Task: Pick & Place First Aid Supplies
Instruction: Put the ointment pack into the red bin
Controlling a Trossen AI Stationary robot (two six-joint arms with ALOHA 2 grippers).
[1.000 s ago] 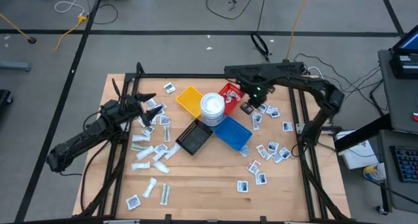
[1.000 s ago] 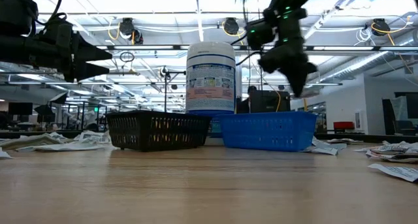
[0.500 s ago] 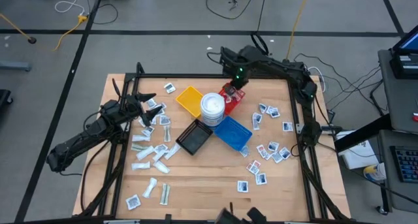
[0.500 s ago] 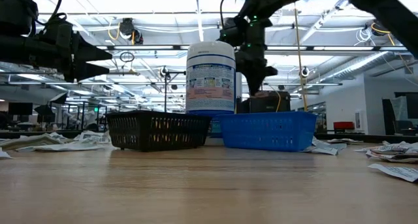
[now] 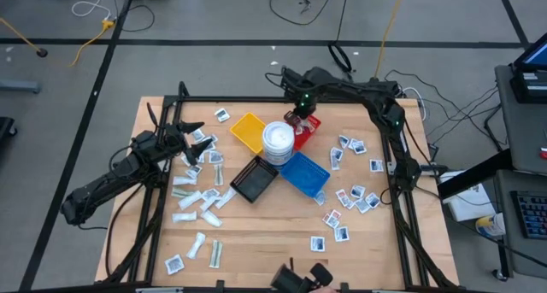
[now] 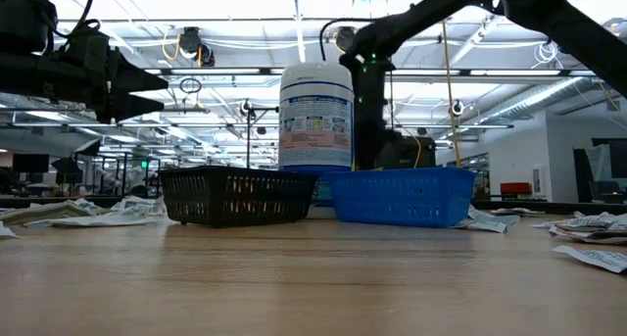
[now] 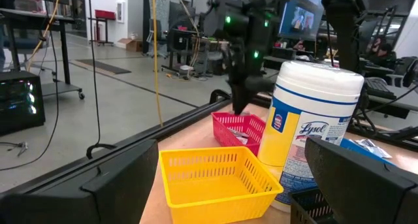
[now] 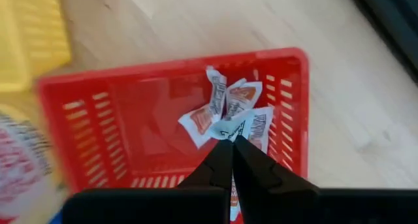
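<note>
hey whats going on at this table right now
A two-armed robot is sorting small first aid packets into coloured trays. The right gripper hangs over the red tray, jaws shut on a white packet at its tip; a few packets already lie inside. The left gripper waits with jaws open above loose packets on the table's left side. Many more packets remain scattered on the wood.

The brand name "Lysol" can be read on the label of the white tub (image 7: 312, 129); the print on the packets (image 8: 225, 113) cannot be read.
</note>
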